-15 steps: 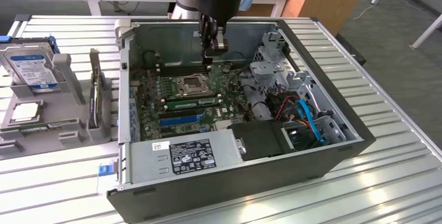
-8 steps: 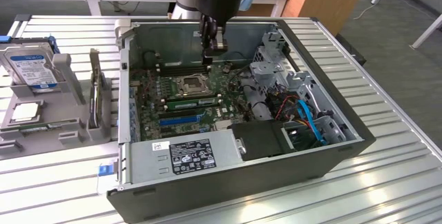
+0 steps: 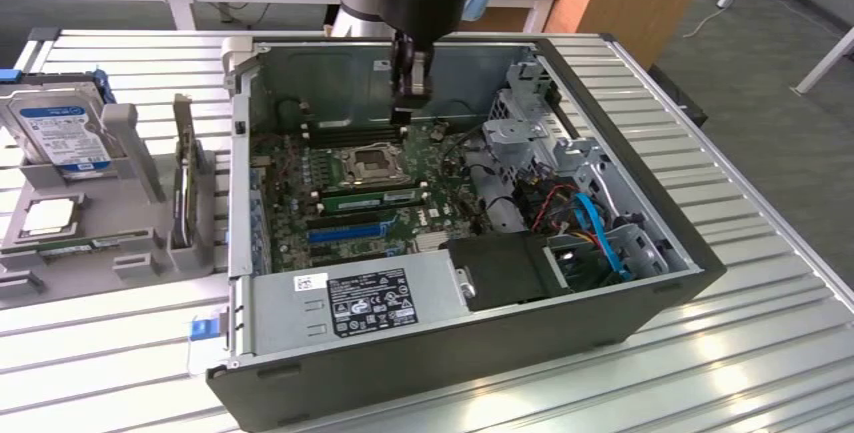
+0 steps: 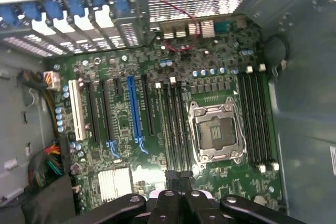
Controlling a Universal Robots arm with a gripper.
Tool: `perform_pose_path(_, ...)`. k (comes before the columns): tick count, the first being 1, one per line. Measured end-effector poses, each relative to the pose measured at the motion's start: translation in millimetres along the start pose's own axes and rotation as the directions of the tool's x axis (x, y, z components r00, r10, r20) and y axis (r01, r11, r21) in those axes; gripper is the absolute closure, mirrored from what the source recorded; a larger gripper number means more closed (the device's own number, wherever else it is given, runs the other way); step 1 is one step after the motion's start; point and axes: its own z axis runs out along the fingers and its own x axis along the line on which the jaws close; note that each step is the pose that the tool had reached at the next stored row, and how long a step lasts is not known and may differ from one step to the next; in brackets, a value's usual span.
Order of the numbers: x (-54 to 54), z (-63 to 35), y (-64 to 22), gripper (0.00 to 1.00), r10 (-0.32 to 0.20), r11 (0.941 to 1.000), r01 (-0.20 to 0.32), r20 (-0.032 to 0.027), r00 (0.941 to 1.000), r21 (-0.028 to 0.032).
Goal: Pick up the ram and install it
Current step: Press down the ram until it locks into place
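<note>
Ram (image 3: 371, 194) sits in a black slot just beside the chip socket (image 3: 370, 164), lower down than my gripper (image 3: 411, 103) and apart from it. I see my gripper's fingers (image 4: 169, 199) pressed shut together, with nothing between them, hanging over the green board (image 4: 210, 61).
</note>
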Motion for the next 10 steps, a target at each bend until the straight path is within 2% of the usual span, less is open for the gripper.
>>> perform_pose_path(5,0.0,0.1,0.0,0.90,0.082,0.9966,-0.082,0.0026,0.9966,0.0036)
perform_pose_path(10,0.0,0.3,0.0,0.90,0.159,0.9872,-0.159,0.0053,0.9873,0.0068)
